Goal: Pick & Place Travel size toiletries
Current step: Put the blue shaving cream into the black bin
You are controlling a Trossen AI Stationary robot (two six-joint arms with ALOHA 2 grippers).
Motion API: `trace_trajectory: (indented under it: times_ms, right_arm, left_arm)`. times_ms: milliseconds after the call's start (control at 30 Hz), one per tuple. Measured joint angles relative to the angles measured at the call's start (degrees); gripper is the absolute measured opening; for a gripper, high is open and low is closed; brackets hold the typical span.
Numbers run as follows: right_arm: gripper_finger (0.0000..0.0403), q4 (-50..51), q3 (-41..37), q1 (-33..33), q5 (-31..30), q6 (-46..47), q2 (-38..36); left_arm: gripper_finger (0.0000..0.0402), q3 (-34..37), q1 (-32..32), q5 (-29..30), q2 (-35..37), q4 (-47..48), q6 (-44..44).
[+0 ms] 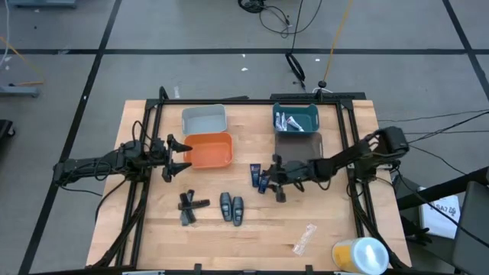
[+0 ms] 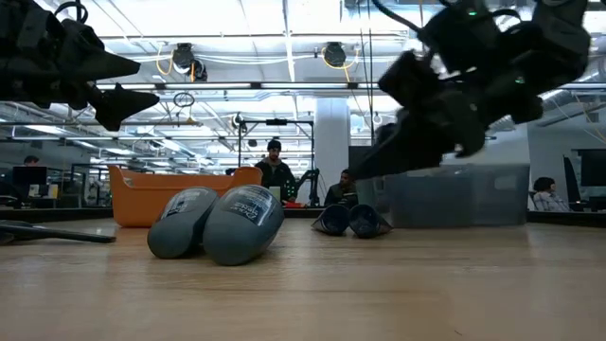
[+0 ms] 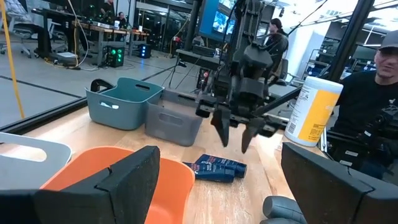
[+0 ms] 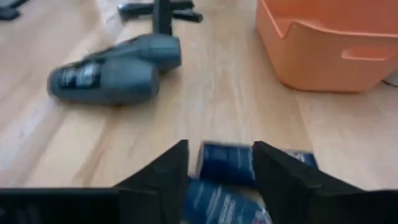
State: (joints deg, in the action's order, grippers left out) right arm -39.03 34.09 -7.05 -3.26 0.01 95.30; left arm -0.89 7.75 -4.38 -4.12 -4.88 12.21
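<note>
Two dark blue tubes (image 1: 259,177) lay on the desk (image 1: 321,221) under the right claw (image 1: 276,183), close together; probably light, slippery, best pinched mid-body.

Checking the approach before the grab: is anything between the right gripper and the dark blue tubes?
Nothing visible. The right gripper is open just above the dark blue tubes, which show directly between its fingers in the right wrist view. The grey oval pieces and orange bin lie off to the side.
</note>
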Motion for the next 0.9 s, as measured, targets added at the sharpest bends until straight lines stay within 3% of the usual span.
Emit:
trace_trajectory:
  times_ms: [133, 267, 733, 900]
  right_arm:
    - [0.0216, 3.7, 1.2, -0.2, 2.0, 0.7, 2.2]
    - [0.0231, 5.5, 1.5, -0.1, 4.7, 1.2, 2.3]
    - [0.0220, 9.1, 2.9, -0.2, 4.5, 0.2, -3.4]
    - [0.0217, 15.8, 4.9, -1.7, 0.4, -1.9, -7.5]
  left_arm:
    - [0.0328, 0.0, 0.0, 0.0, 0.0, 0.2, 0.2]
    - [0.0328, 0.0, 0.0, 0.0, 0.0, 0.4, 0.1]
    - [0.0328, 0.0, 0.0, 0.0, 0.0, 0.4, 0.0]
    - [0.0328, 0.0, 0.0, 0.0, 0.0, 0.4, 0.0]
